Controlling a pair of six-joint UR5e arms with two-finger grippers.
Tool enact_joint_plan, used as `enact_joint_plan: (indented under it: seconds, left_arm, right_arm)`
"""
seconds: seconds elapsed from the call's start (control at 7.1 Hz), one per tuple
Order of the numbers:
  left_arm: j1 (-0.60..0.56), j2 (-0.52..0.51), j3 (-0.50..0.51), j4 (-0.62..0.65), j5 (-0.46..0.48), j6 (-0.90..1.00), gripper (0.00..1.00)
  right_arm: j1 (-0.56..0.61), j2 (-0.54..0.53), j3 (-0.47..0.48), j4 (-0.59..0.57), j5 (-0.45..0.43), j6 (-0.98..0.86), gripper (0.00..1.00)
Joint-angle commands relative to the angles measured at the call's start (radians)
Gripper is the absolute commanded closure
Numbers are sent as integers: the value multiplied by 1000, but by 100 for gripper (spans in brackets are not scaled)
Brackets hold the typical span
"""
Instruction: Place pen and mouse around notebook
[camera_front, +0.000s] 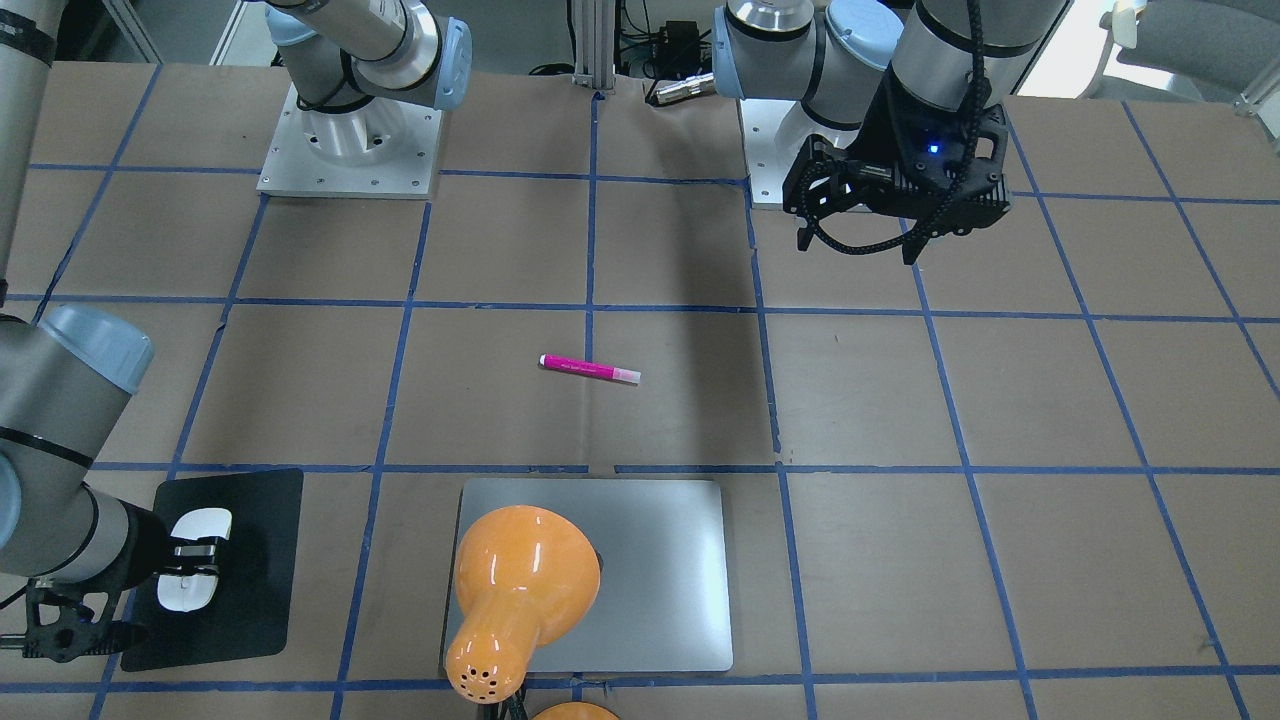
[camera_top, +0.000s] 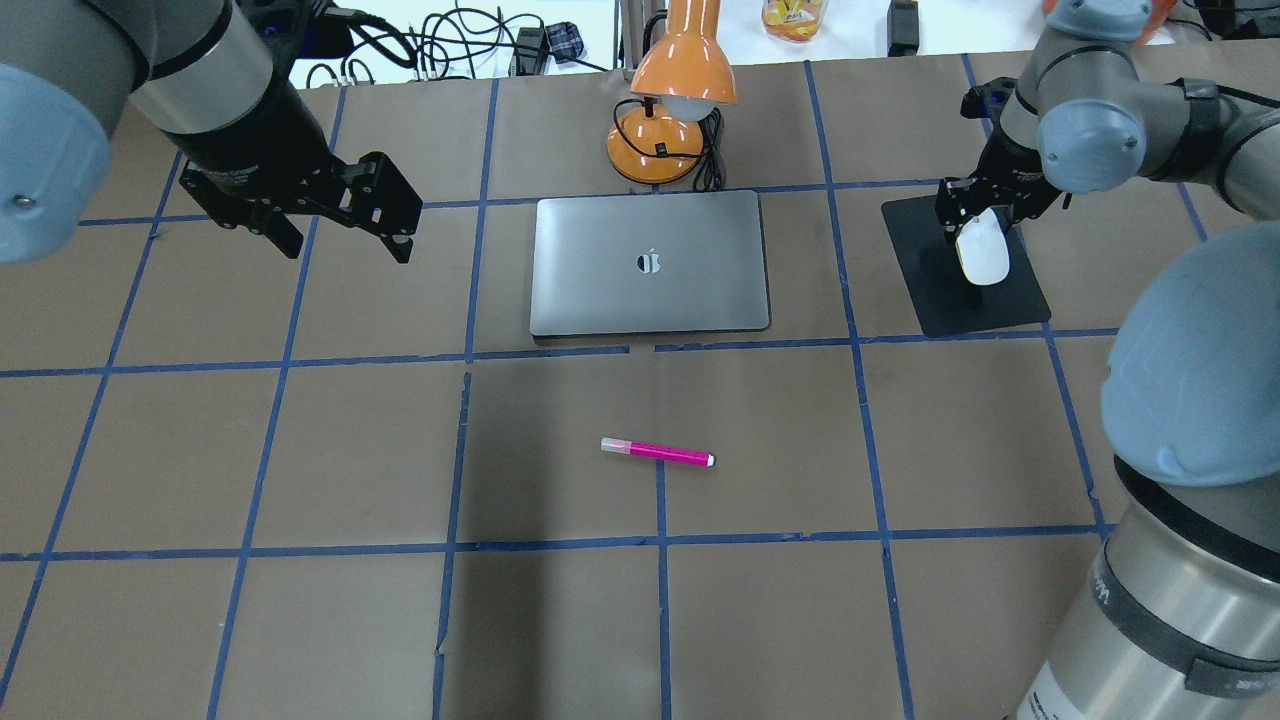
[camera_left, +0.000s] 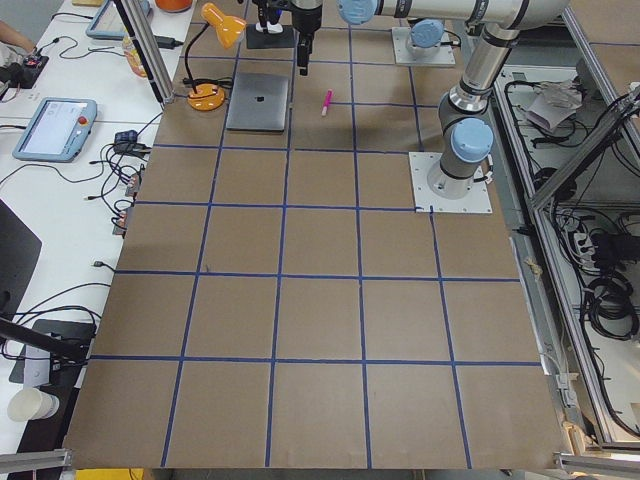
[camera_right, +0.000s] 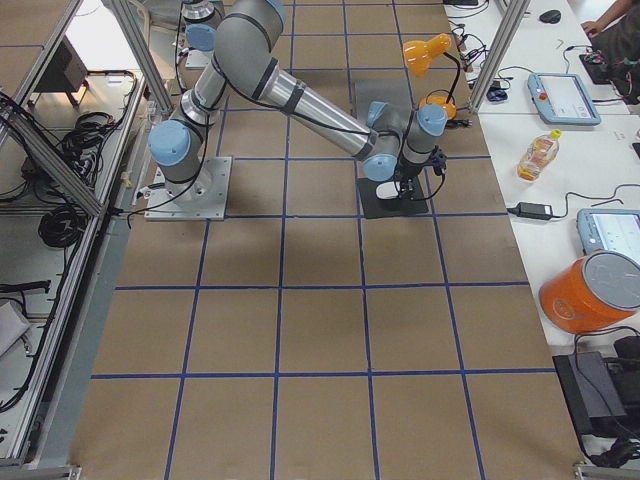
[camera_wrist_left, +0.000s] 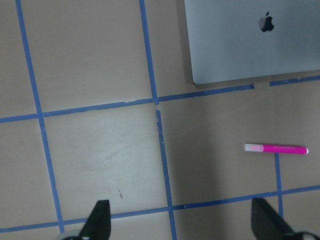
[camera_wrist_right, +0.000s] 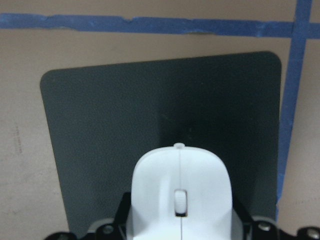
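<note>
1. Notebook (camera_top: 650, 262): a closed silver-grey slab with rounded corners and a small dark logo on its lid. It lies flat on the tabletop (camera_top: 300, 450), square with the blue tape lines.
2. Pen (camera_top: 657, 452): a slim magenta marker lying flat across a tape line (pale cap toward the robot's left). It is well apart from the notebook, on the robot's side of it.
3. Mouse (camera_top: 984, 258): a white oval with a grey scroll mark, over a black mat (camera_top: 940, 300) to the notebook's right. The right end effector (camera_front: 196, 549) clasps it across the middle; whether it touches the mat is unclear.
</note>
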Motion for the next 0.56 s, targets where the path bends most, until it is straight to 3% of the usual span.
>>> enact_joint_plan:
  seconds: [0.0,0.14,0.42]
  left_arm:
    - [1,4,-9,-1,-1,0,0]
    - [4,5,-8,-1,-1,0,0]
    - [4,4,-8,1,-1,-2,0]
  right_arm:
    - [0,14,3,-11,24,3,17]
    - [-1,8,3,0,9,3,0]
    - [-1,-22,0,32,9,5,0]
